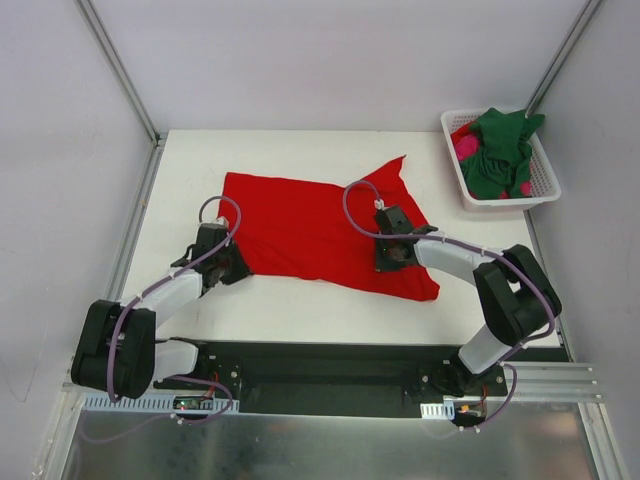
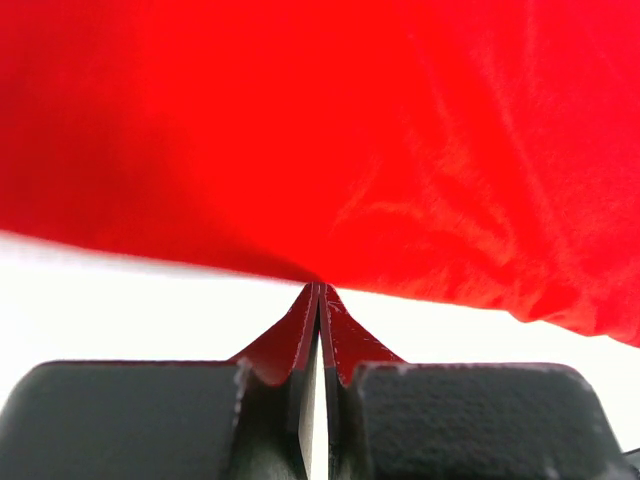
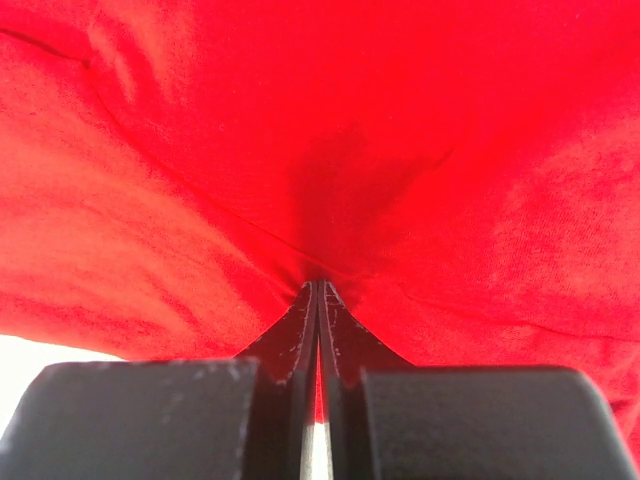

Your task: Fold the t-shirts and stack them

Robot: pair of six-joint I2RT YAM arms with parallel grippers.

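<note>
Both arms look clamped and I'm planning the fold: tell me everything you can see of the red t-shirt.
The red t-shirt is plain bright red soft cloth, spread open and mostly flat on the white table, lying at a slant with light wrinkles. One corner points toward the far right. The left gripper is shut on its near left edge; the right gripper is shut on cloth near its right end, where creases gather. It is not folded yet.

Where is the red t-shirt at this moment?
In the top view, the red t-shirt lies spread across the table, pinched by the left gripper and right gripper, left of the white basket.
</note>
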